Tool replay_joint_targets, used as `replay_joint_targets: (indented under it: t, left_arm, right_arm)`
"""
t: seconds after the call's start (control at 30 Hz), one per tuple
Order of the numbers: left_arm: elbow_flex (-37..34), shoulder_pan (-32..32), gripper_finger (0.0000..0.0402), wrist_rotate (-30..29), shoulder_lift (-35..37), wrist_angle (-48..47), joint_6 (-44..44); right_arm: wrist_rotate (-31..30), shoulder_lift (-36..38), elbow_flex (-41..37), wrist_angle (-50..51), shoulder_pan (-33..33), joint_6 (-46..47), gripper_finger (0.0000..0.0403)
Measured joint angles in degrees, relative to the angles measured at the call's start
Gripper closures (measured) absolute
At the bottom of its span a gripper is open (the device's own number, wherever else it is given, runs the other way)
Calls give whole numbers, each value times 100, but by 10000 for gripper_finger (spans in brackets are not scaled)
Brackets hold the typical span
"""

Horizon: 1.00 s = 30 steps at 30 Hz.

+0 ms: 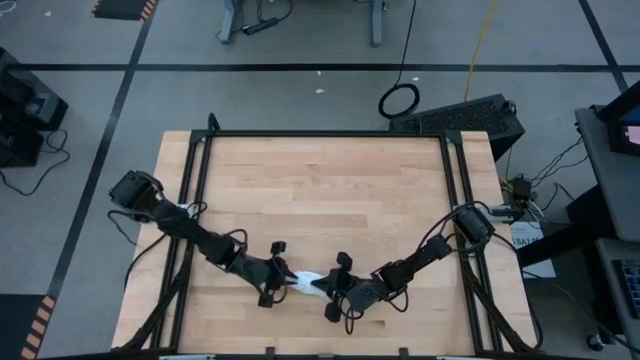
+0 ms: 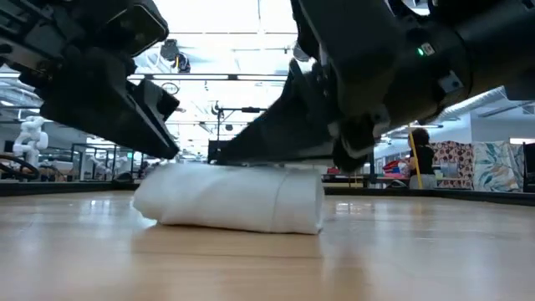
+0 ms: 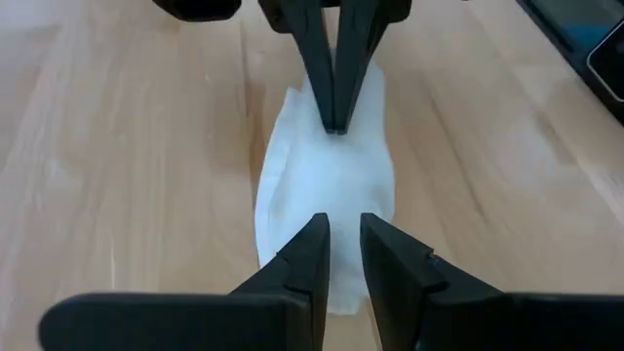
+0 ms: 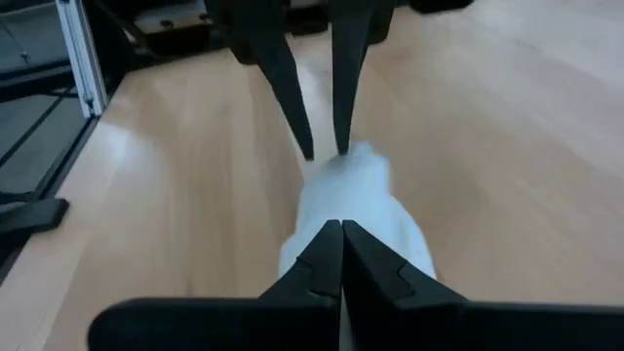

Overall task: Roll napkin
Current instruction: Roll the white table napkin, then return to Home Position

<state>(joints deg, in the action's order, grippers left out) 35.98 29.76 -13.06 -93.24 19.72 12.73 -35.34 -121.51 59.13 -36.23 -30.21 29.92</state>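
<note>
1. High view: napkin [image 1: 308, 281] lying as a short white roll on the wooden table [image 1: 320, 190], near the front edge, about midway across.
2. Left gripper [image 1: 287, 281] reaching in from the left, at the roll's left end; right gripper [image 1: 322, 288] reaching in from the right, at the roll's right end. Tips facing each other across the cloth.
3. Low view: napkin [image 2: 234, 199] resting flat on the wood, rolled end facing right with a rounded profile, left end looser and sloping down. Both dark grippers bearing down on its top from above.
4. Left wrist view: left gripper [image 3: 342, 226] over the near end of the napkin [image 3: 327, 171], fingers [image 3: 310, 249] parted by a narrow gap, white cloth showing between and under them; cannot tell whether cloth is pinched. Right gripper [image 3: 337, 125] farther off, tips pressed together on the far part of the cloth.
5. Right wrist view: right gripper [image 4: 341, 226] fully closed, fingers [image 4: 317, 255] meeting with no gap, tips set on the napkin [image 4: 346, 195]. Left gripper [image 4: 325, 151] opposite, slightly parted, tips at the cloth's far end.
6. Black metal frame [image 1: 320, 133] bordering the table's back and sides.
</note>
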Motion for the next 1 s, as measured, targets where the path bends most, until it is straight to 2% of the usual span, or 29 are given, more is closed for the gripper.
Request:
replay_joint_targets:
  t: [0.4,0.6,0.77,0.9,1.0]
  left_arm:
    - [-1,-11,334,-92,305,37,-112]
    - [-1,147,334,-101,330,13,46]
    - [1,357,334,-247,593,93,44]
    - [11,403,334,-1050,926,45,198]
    - [101,304,334,-1198,966,14,-514]
  right_arm:
    - [-28,183,11,60,2,-270,403]
    - [-42,376,17,539,-279,-250,403]
    - [-386,1174,17,1826,-529,-236,403]
    - [-824,1965,20,3077,-659,-601,403]
    - [-945,2523,-20,3926,-648,-1010,403]
